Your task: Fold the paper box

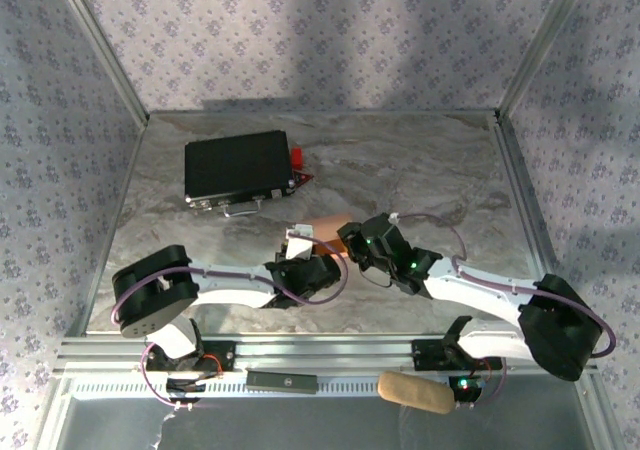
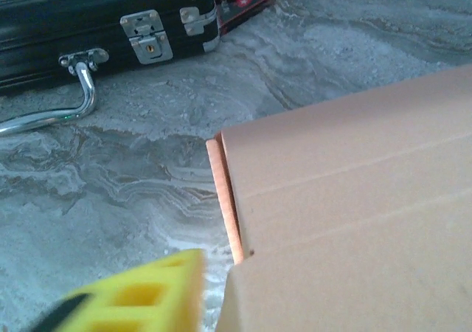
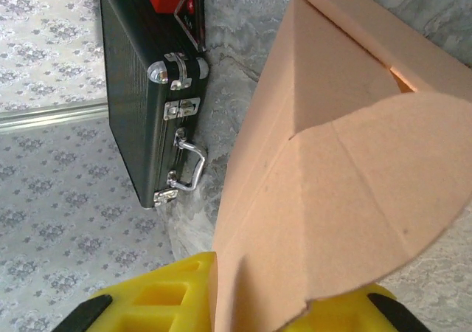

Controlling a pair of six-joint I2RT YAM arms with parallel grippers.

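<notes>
Worked over a marbled table (image 1: pixel 430 170), with the black case (image 1: pixel 238 167) at back left, close to the action. Found the paper box (image 1: pixel 324 228) mid-table, right of the case and nearer, already raised into a shape rather than lying flat, between the left gripper (image 1: pixel 303 248) and the right gripper (image 1: pixel 353 240).

Could not tell the left claw's state: caught one yellow finger (image 2: pixel 140 295) just beside the box's left edge. Could not tell the right claw's either: saw yellow fingers (image 3: pixel 166 291) on either side of a rounded flap (image 3: pixel 354 192), pinching or merely straddling, unclear.

Judged the main risk to be a crushed or mis-creased panel, from squeezing thin card off its score lines. Judged the second to be a slide across the smooth table, from pushing on one side without bracing the other. Feared also a flap springing open, if let go untucked.

From above, got both arms' placing and a sliver of salmon card between the wrists. From the left wrist, got a tucked inner edge (image 2: pixel 223 199) and parallel creases. From the right wrist, got the flap's curve.
</notes>
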